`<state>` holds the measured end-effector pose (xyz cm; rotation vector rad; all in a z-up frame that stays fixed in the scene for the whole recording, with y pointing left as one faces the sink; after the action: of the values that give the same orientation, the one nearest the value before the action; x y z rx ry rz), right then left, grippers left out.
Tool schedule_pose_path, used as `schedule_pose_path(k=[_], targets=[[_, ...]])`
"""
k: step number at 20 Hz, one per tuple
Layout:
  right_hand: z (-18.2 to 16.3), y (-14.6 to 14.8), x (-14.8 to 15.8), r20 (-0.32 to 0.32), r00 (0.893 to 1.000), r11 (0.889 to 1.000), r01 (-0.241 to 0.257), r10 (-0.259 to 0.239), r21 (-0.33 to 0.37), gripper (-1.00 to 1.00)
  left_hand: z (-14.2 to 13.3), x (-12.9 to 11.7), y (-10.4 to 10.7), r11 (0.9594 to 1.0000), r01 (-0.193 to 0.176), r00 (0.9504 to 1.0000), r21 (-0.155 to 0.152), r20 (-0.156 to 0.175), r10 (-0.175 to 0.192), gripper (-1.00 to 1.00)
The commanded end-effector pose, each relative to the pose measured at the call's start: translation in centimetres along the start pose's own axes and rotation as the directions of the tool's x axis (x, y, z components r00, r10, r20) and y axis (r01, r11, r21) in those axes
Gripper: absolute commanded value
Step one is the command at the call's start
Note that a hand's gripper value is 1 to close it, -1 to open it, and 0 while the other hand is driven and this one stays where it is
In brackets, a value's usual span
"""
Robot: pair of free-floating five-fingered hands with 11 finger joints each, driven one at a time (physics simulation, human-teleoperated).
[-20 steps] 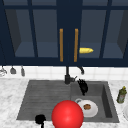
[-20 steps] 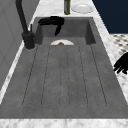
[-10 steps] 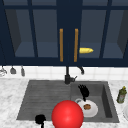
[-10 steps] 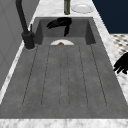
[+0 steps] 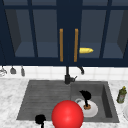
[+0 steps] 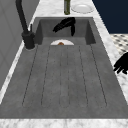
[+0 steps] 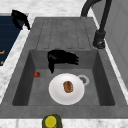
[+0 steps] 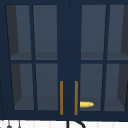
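My right hand hovers open inside the sink basin, fingers stretched out, just above and behind a white plate. The plate lies on the basin floor with a small brown piece of food on it. In the right side view the same hand is over the basin's far end, apart from the plate. My left hand hangs in the air at the sink's front edge, fingers loose, holding nothing; it also appears as the hand at the right. A large red ball sits low in the front view.
A black faucet stands behind the sink, with the ribbed drainboard to its left. A green bottle and a second plate stand on the right counter. A small red thing lies in the basin. The glass-door cabinet holds a yellow object.
My right hand has drifted slightly right and down over the basin, closer to the plate. The left hand has stayed put.
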<state>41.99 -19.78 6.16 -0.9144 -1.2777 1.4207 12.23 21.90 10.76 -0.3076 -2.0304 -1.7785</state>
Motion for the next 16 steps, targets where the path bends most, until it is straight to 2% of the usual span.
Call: schedule_pose_path(k=[1,6,9,13,15,16], targets=[[1.2,0.2,-0.9,-0.032,0.999,0.992,0.037,-0.033,0.117,-1.0,0.0,0.0,0.0,1.0,0.0,1.0,0.0,0.0,0.0,0.0],[2.8,0.3,-1.9,-0.04,0.997,0.967,0.073,-0.066,0.242,-1.0,0.0,0.0,0.0,1.0,0.0,1.0,0.0,0.0,0.0,0.0],[3.5,0.4,-2.4,-0.047,0.995,0.944,0.095,-0.084,0.315,-1.0,0.0,0.0,0.0,1.0,0.0,1.0,0.0,0.0,0.0,0.0],[2.5,1.3,-2.5,-0.067,0.994,0.907,0.11,-0.09,0.407,-1.0,0.0,0.0,0.0,1.0,0.0,1.0,0.0,0.0,0.0,0.0],[2.0,1.9,-2.8,-0.062,0.994,0.895,0.109,-0.091,0.432,-1.0,0.0,0.0,0.0,1.0,0.0,1.0,0.0,0.0,0.0,0.0],[1.7,2.1,-2.9,-0.059,0.994,0.893,0.104,-0.087,0.437,-1.0,0.0,0.0,0.0,1.0,0.0,1.0,0.0,0.0,0.0,0.0]])
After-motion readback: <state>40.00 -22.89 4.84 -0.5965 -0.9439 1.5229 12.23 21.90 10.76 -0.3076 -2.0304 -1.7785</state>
